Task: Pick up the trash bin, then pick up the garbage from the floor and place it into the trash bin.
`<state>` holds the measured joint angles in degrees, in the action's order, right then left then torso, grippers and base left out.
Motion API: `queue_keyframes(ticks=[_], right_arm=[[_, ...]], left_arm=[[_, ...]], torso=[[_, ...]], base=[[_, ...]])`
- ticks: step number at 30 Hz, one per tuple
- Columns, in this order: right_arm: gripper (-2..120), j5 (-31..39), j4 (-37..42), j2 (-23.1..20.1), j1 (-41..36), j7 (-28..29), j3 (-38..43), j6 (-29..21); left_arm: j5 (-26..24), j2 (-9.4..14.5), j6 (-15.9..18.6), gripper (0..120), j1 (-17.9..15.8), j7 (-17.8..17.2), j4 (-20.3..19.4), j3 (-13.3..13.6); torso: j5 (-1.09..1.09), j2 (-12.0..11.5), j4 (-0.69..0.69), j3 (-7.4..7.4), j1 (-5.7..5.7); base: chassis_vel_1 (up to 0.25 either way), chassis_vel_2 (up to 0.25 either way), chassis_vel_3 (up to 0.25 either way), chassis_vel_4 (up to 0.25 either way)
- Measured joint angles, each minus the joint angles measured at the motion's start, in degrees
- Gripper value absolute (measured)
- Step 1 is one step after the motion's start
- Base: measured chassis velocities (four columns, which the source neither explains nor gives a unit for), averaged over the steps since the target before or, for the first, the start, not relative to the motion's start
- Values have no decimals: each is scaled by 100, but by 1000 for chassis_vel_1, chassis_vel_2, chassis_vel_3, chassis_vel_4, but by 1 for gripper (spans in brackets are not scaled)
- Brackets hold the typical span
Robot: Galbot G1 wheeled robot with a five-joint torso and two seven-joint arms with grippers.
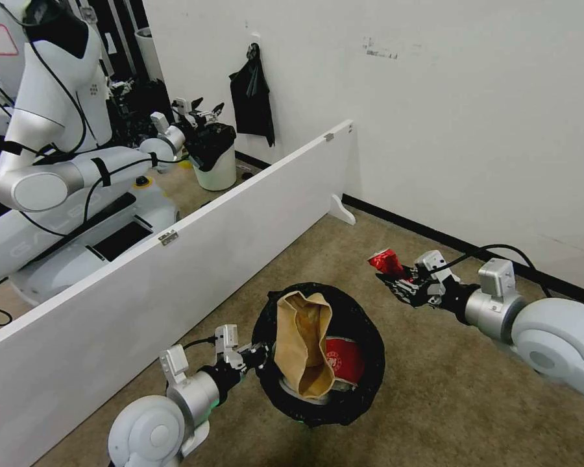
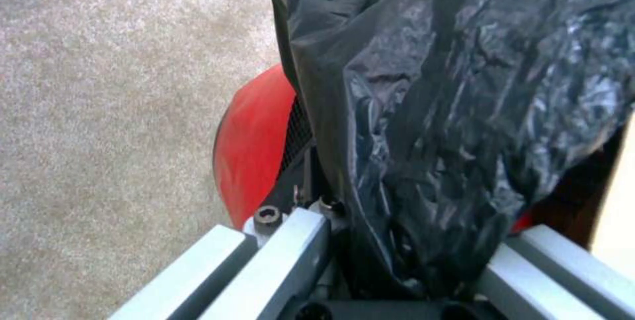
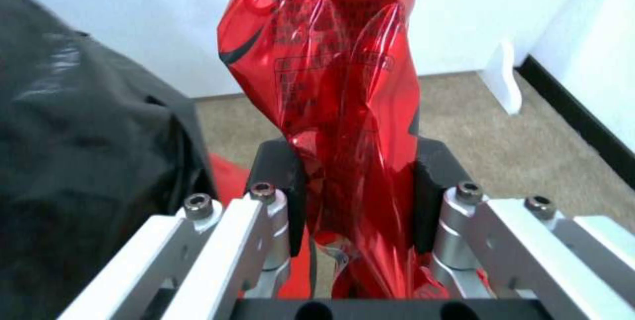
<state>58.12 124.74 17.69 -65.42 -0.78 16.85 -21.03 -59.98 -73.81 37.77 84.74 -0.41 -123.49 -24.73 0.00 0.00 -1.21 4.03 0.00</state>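
Held off the beige carpet by its rim, the small round red trash bin [image 1: 318, 355] with its crinkly black plastic liner sits in the left gripper [image 1: 256, 355], whose jaws pinch the liner edge. Inside lie a tan paper bag [image 1: 303, 340] and a red-and-white paper cup [image 1: 344, 360]. Off to the right and higher (well clear of the rim), the right gripper [image 1: 396, 275] clamps a crushed red can [image 1: 386, 261]. Judging by this, the drop-off step is in hand: the can must travel left over the bin's mouth before release.
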Motion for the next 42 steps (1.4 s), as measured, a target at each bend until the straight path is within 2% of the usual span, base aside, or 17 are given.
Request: queue_keyframes(ticks=[1, 5, 13, 24, 38, 42], right_arm=[[28, 0, 0, 0, 0, 0, 0, 0], [28, -798, -85, -250, -34, -737, 154, 164], [28, -1652, -188, -374, 268, -1317, -70, 304], [28, -1523, 17, -412, 161, -1393, -118, 367], [28, -1591, 254, -501, 327, -1805, -178, 564], [28, -1262, 335, -488, 341, -1797, -193, 566]], left_arm=[[0, 0, 0, 0, 0, 0, 0, 0], [-83, -2, 0, 0, -45, -8, 33, -29], [-113, -4, 0, 0, -45, -8, 33, -70], [-120, -51, 0, 0, -99, -5, 111, -78], [10, -187, -3, 0, -126, 8, 167, -30], [58, -215, -5, 0, -113, 16, 169, -30]], torso=[[0, 0, 0, 0, 0], [0, 0, -1, 0, 0], [0, 0, 0, 0, 0], [0, 0, 0, 0, 0], [0, 0, -1, 0, 0], [0, 0, 0, 0, 0]], base=[[0, 0, 0, 0], [0, 0, 0, 0], [0, 0, 0, 0], [0, 0, 0, 0], [0, 0, 0, 0], [0, 0, 0, 0]])
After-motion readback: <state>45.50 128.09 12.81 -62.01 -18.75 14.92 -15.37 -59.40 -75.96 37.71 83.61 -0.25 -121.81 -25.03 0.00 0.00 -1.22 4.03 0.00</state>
